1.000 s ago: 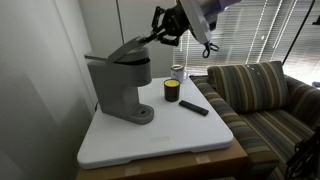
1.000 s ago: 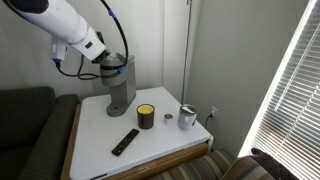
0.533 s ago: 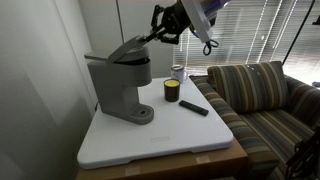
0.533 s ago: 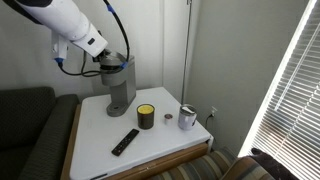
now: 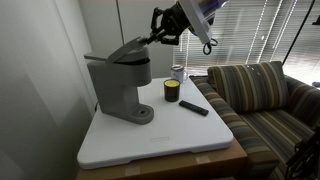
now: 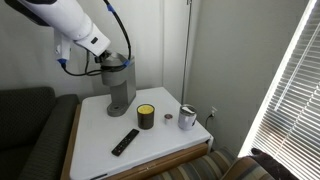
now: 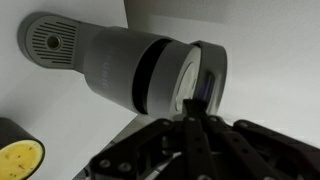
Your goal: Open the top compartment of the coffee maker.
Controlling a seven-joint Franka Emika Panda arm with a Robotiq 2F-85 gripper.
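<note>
A living room: striped sofa [image 5: 262, 95], window blinds [image 6: 292, 100].

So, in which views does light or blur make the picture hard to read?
In an exterior view, the bright blinds backlight the scene, so the claw is nearly a dark silhouette. In the wrist view, the claw is close to the lens, dark and soft, while the coffee maker is sharper and evenly lit.

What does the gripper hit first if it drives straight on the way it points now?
Most likely the front edge of the tilted-up top compartment. The gripper points at it with its tips right at that edge. The wrist view agrees, though depth leaves actual contact unclear.
</note>
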